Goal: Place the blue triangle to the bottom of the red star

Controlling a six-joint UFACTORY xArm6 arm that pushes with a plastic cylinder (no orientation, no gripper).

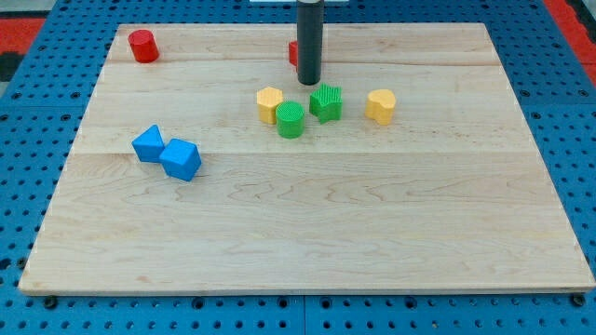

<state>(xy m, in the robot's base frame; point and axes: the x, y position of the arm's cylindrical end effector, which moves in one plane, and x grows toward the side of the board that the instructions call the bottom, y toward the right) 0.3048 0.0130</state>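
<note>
One view only: the wooden board [307, 223] is seen from above and in front, tilted downward, with its whole surface framed at moderate range. The blue pegboard surround [37, 140] is caught at the edges.

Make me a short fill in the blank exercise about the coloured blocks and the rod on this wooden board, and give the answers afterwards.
1. The two blue blocks sit on the view's ____ side of the wooden board.
2. The dark rod's tip stands in front of a partly hidden ____ block.
3. The green star-shaped block lies between the green round block and a ____ block.
4. The red cylinder sits near the board's top ____ corner.

Answers: left; red; yellow; left
</note>
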